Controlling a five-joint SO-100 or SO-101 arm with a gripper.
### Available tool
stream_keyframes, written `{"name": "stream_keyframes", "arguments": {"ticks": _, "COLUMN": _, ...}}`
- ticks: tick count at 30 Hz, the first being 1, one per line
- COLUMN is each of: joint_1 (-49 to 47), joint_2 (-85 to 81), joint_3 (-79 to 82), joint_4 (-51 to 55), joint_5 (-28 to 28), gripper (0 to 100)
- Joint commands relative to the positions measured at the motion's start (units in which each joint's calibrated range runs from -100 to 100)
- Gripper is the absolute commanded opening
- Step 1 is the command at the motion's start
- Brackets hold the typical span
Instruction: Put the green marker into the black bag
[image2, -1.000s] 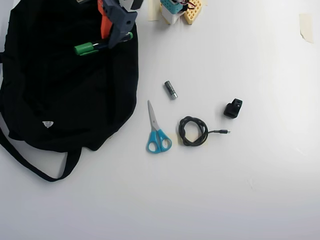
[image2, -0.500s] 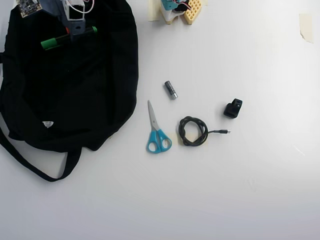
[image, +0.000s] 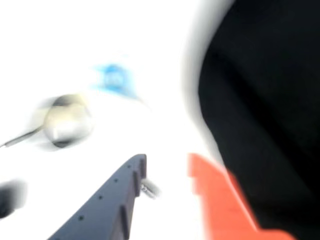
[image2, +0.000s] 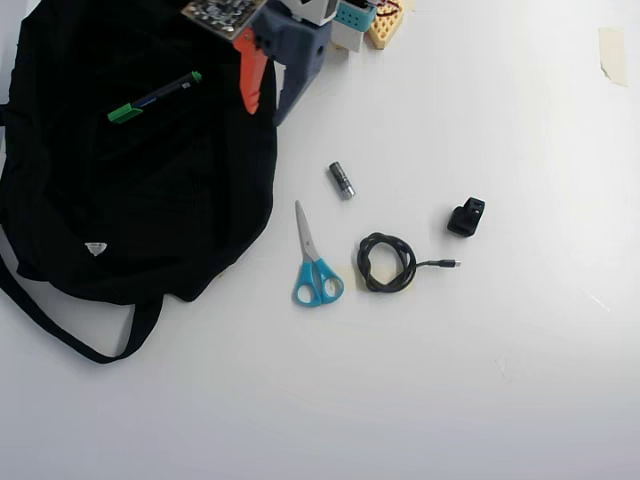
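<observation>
- On the black bag (image2: 150, 200), near its top in the overhead view, lies the green marker (image2: 155, 97). It rests at a slant on the cloth, with its green cap toward the left. Whether it sits inside the bag's opening or just on top of the cloth cannot be told, since the bag is all black.
- Up by the bag's right edge hangs the gripper (image2: 265, 100), apart from the marker. Its orange finger and its grey finger stand spread apart, and nothing is between them.
- Through the blurry wrist view, the gripper (image: 167, 172) shows the same gap with white table (image: 150, 60) and a small grey cylinder behind it. The bag (image: 265, 100) fills the right side there.
- Right of the bag in the overhead view, the other things sit on the table (image2: 450, 380): a small grey cylinder (image2: 342, 180), blue scissors (image2: 314, 262), a coiled black cable (image2: 388, 263) and a small black clip (image2: 466, 216). They are well apart from the bag, so they are not in the way.
- Judging by this, the marker has been let go and the job looks nearly done or done.
</observation>
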Motion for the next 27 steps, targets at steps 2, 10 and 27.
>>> {"name": "stream_keyframes", "arguments": {"ticks": 2, "joint_1": -9.9, "joint_2": -21.8, "joint_3": 10.3, "joint_4": -0.5, "joint_5": -0.4, "gripper": 2}}
{"name": "stream_keyframes", "arguments": {"ticks": 10, "joint_1": -14.3, "joint_2": -38.5, "joint_3": 29.3, "joint_4": 0.2, "joint_5": 0.2, "gripper": 2}}
{"name": "stream_keyframes", "arguments": {"ticks": 27, "joint_1": -24.2, "joint_2": -65.0, "joint_3": 62.4, "joint_4": -2.1, "joint_5": 0.3, "gripper": 2}}
